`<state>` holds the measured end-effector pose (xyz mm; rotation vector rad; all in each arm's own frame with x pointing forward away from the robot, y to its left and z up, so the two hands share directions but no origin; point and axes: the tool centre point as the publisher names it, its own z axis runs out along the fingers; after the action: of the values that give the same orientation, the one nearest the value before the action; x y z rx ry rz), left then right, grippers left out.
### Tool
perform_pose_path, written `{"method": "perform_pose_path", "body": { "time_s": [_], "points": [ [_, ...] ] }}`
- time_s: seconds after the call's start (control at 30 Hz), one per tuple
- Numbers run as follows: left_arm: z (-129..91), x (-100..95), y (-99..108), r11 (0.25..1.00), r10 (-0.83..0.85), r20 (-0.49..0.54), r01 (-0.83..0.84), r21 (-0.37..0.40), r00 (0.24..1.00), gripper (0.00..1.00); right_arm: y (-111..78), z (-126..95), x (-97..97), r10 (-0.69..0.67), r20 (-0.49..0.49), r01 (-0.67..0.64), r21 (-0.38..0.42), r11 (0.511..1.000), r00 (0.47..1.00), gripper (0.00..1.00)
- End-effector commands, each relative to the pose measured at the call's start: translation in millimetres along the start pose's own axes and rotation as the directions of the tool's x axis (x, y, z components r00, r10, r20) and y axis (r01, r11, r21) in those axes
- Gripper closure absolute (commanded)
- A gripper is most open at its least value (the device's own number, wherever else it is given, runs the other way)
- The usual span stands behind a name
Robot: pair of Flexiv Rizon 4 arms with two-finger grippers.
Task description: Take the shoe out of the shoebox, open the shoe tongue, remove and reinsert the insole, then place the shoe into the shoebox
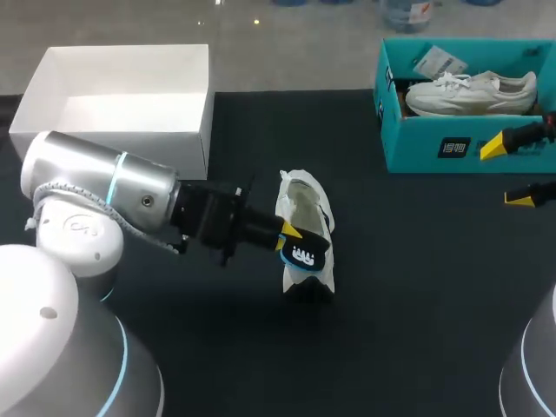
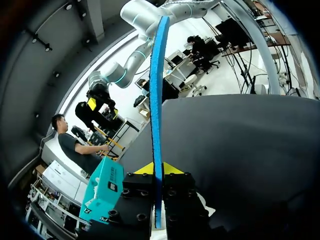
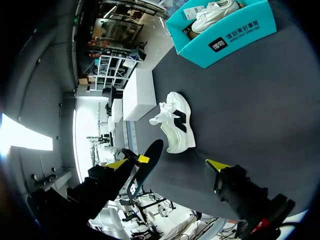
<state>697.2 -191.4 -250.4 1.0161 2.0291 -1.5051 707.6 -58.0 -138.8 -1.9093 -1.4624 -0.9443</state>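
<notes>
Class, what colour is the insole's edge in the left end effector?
Bright blue; the insole shows it best in the left wrist view.

The left gripper holds a dark, blue-edged insole above a white shoe lying mid-table; the right gripper, fingers spread, hangs beside the teal shoebox, which contains another white shoe; a white box sits far left.

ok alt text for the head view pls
The left claw grips a blue and black insole close by a white shoe lying on a dark table. An open white box sits at the far left, a teal box holding a second shoe at the far right, with the open right claw near it.
</notes>
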Motion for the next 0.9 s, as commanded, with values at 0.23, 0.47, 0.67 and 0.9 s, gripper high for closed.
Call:
{"method": "perform_pose_path", "body": {
  "time_s": [0.23, 0.47, 0.67, 0.9],
  "points": [
    [11, 1.2, 29, 1.000, -0.010, 0.015, 0.010, 0.021, 1.000, 1.00, -2.1, 0, 0.0, 0.002, 0.002, -0.002, -0.004, 1.000, 1.000, 0.00],
    [12, 7.6, 46, 0.999, -0.052, 0.007, 0.052, 0.000, 0.999, 1.00, -2.1, 0, 0.0, 0.002, 0.002, -0.002, -0.004, 1.000, 1.000, 0.00],
    [11, 8.5, 54, 0.998, -0.065, 0.004, 0.065, -0.018, 0.998, 1.00, -2.1, 0, 0.0, 0.002, 0.002, -0.002, -0.004, 1.000, 1.000, 0.00],
    [1, -1.0, 39, 0.997, -0.069, 0.041, 0.068, 0.020, 0.997, 1.00, -2.1, 0, 0.0, 0.002, 0.002, -0.002, -0.004, 1.000, 1.000, 0.00]
  ]
}}
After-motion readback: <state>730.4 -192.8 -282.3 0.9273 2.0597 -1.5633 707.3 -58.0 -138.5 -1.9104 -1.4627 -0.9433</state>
